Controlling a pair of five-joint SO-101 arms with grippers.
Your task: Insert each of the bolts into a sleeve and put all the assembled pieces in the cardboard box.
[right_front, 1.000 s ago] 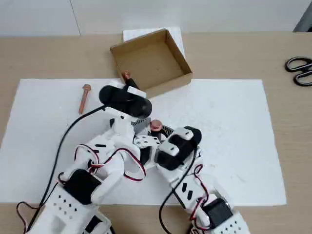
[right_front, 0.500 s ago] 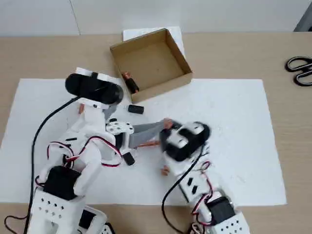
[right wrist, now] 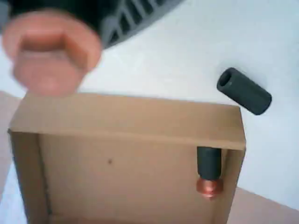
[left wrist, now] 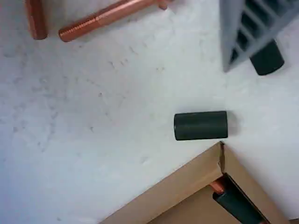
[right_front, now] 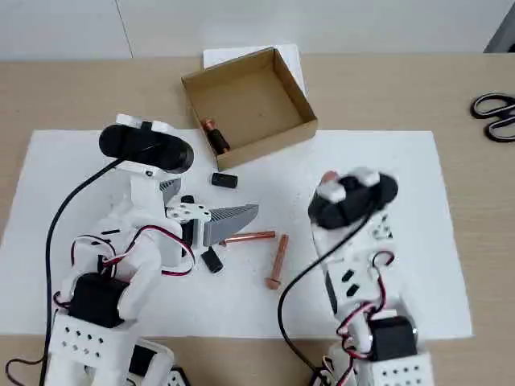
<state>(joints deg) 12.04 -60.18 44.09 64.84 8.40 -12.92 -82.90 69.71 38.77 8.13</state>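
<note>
1. Tan counter (right_front: 451, 88), white sheet (right_front: 386, 161); cardboard box (right_front: 278, 137) at the sheet's far edge, one assembled piece (right_front: 216, 137) inside.
2. My right hand (right_front: 331, 183) is clenched on a bolt (right wrist: 49, 51).
3. My left hand (right_front: 233, 221) sits beside two loose bolts (right_front: 248, 237); grip state I cannot tell.
4. One sleeve (right_front: 224, 180) lies just in front of the box.

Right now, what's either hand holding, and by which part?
Right hand holds a bolt, gripped below its head, which sticks out. Left hand looks empty.

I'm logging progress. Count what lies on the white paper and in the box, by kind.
Bare bolts on the paper: 3
Empty sleeves on the paper: 3
Sleeved bolts in the cardboard box: 1
Total: 7
</note>
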